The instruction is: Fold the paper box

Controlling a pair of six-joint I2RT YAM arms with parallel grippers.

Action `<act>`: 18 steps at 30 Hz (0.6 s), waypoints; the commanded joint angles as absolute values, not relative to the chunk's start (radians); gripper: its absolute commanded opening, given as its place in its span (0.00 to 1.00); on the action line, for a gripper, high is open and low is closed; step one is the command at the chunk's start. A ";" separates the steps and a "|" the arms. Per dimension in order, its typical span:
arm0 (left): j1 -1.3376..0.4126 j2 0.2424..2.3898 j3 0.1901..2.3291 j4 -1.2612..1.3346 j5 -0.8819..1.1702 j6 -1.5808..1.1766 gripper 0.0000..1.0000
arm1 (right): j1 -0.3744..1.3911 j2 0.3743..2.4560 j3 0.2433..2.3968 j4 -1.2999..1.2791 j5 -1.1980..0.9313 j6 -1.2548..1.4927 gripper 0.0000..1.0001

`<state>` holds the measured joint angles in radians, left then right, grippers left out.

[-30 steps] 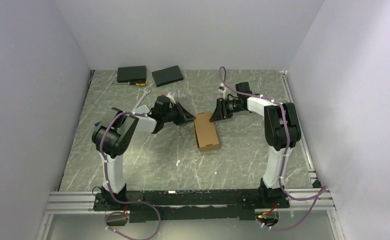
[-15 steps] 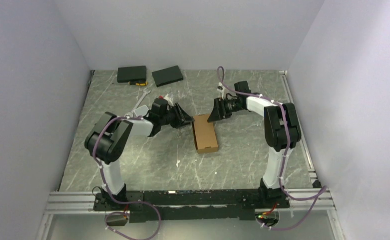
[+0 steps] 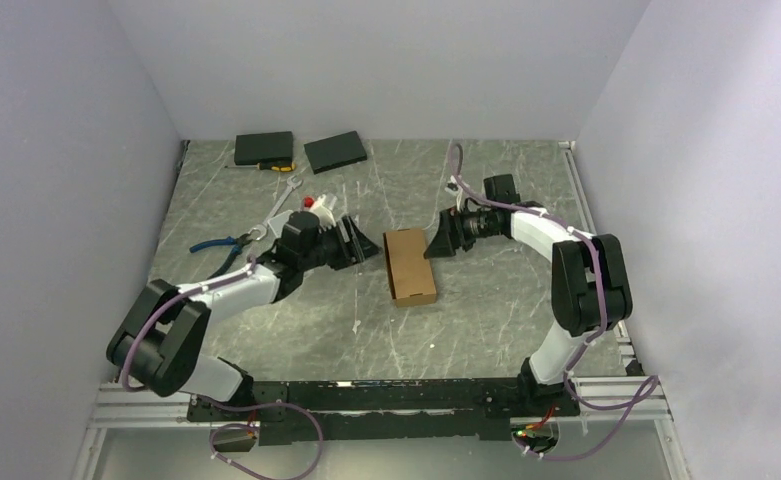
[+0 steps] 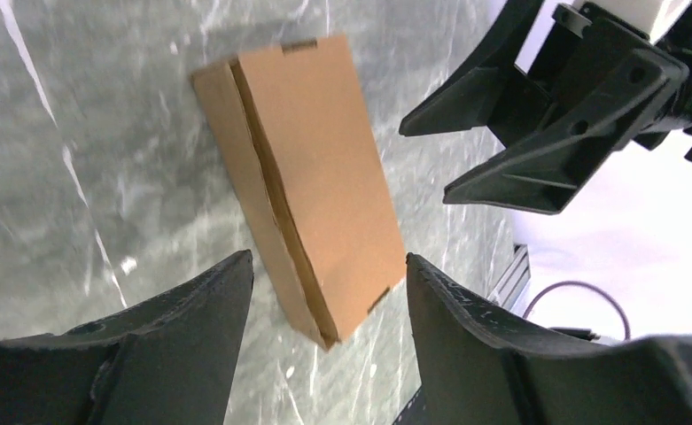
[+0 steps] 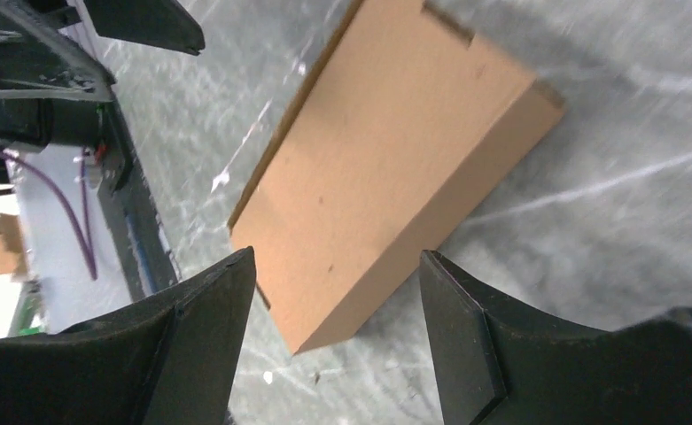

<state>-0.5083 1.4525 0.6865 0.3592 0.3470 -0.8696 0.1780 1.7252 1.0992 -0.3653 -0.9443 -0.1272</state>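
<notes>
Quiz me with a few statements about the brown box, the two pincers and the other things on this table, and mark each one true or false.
1. The paper box lies closed on the table, between the two pincers. True.
2. The left pincer is clamped on the box. False: its jaws stand open and it holds nothing.
3. The right pincer is open. True.
4. The two black slabs are stacked on the box. False: they lie side by side at the table's far edge, well apart from it.
5. Blue-handled pliers lie on the table on the left arm's side. True.
</notes>
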 commanded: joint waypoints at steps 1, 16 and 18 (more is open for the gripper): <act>-0.604 1.379 0.638 0.300 0.268 -0.827 0.70 | 0.176 1.685 0.988 -0.338 -0.990 -0.112 0.71; -0.696 1.609 0.701 0.400 0.212 -0.917 0.67 | 0.180 1.776 0.966 -0.275 -1.021 -0.058 0.65; -0.699 1.631 0.714 0.414 0.222 -0.925 0.64 | 0.183 1.785 0.970 -0.276 -1.022 -0.057 0.63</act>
<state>-0.6888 1.6066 0.6556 0.3393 0.2237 -0.8967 0.1787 1.7710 0.9417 -0.3134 -0.9817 -0.0669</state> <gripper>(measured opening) 0.664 0.650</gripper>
